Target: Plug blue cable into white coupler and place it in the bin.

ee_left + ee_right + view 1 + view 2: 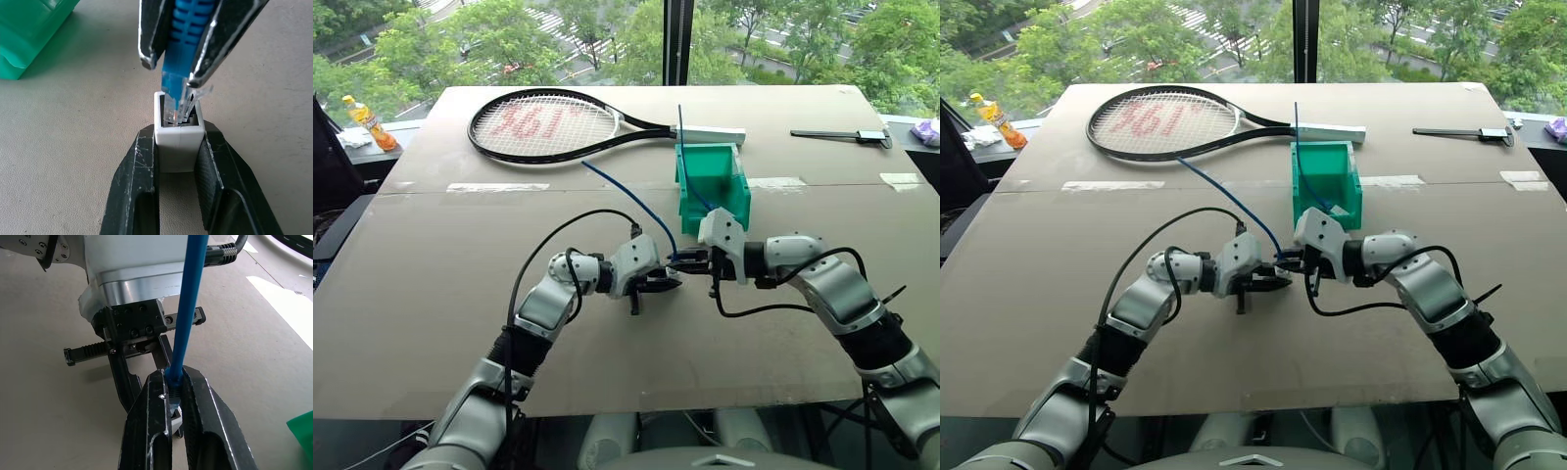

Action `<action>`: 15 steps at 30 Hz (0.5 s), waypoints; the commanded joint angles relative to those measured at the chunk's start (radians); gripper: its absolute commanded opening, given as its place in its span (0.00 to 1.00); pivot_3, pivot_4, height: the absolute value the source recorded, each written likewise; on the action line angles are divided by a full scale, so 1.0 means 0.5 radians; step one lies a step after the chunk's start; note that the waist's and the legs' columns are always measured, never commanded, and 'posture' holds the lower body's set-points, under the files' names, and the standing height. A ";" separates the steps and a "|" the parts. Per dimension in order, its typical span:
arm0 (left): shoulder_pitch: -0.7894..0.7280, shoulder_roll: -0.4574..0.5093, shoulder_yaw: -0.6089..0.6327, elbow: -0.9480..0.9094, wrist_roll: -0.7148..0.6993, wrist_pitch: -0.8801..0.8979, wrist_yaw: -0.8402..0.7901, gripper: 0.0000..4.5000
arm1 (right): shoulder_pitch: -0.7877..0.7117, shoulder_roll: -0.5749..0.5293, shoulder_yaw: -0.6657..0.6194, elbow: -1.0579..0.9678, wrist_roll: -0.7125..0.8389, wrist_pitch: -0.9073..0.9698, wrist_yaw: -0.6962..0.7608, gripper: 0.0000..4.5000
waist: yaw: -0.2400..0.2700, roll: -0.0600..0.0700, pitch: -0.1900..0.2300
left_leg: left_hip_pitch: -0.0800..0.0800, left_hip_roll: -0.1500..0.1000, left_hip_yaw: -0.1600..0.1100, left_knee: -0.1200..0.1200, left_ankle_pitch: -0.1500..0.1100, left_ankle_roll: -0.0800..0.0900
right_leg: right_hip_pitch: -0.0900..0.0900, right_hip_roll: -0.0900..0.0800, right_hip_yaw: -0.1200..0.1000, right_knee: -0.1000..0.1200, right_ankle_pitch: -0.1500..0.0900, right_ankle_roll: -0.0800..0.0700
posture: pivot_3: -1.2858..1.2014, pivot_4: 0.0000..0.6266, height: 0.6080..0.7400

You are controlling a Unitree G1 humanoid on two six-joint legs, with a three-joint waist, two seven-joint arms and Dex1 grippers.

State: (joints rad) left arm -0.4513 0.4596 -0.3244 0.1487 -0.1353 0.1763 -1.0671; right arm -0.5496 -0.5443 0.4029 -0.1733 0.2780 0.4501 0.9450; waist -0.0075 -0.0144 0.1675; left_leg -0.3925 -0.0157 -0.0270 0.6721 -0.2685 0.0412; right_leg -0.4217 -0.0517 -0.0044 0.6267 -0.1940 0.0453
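The white coupler [178,142] sits between the fingers of my left gripper [664,282], which is shut on it with the socket facing outward. My right gripper [690,259] is shut on the plug end of the blue cable [626,194]. The two grippers meet tip to tip above the table's middle. In the left wrist view the clear plug [177,110] stands in the mouth of the coupler's socket, partly inside. The cable's free length curves up and away toward the far left. The teal bin [713,181] stands just beyond the grippers.
A second thin, straight blue cable [681,132] sticks up out of the bin. A tennis racket [548,125] lies at the back of the table, and a black tool [842,134] at the back right. An orange bottle [367,119] stands off the table's far left.
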 commanded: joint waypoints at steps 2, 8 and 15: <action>0.022 0.003 -0.015 0.021 0.055 -0.014 0.017 0.09 | -0.024 0.002 0.078 0.056 -0.101 -0.062 0.113 0.00 | -0.001 0.000 0.000 | 0.001 0.000 0.000 0.000 0.000 0.000 | 0.001 0.000 0.000 0.000 0.000 0.000 | 0.52 0.24 1.00; 0.024 -0.006 -0.012 0.028 0.068 -0.035 0.016 0.09 | -0.043 -0.047 0.122 0.175 -0.203 -0.109 0.266 0.00 | -0.004 0.000 -0.001 | 0.017 0.000 0.000 -0.002 0.000 0.000 | 0.016 0.000 0.000 0.000 -0.001 0.000 | 0.52 0.24 1.00; 0.034 -0.025 -0.014 0.025 0.076 -0.046 0.014 0.09 | -0.133 0.022 0.142 0.456 -0.242 -0.164 0.401 0.00 | -0.002 0.000 -0.003 | 0.020 0.000 0.000 -0.002 0.000 0.000 | 0.020 -0.001 0.000 0.000 0.000 0.000 | 0.52 0.24 1.00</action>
State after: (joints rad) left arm -0.4451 0.4505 -0.3237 0.1605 -0.1094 0.1544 -1.0639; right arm -0.6291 -0.5293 0.4282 -0.0270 0.2009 0.3593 1.1180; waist -0.0087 -0.0143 0.1658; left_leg -0.3818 -0.0156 -0.0266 0.6712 -0.2686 0.0412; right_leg -0.4114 -0.0522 -0.0043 0.6267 -0.1942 0.0453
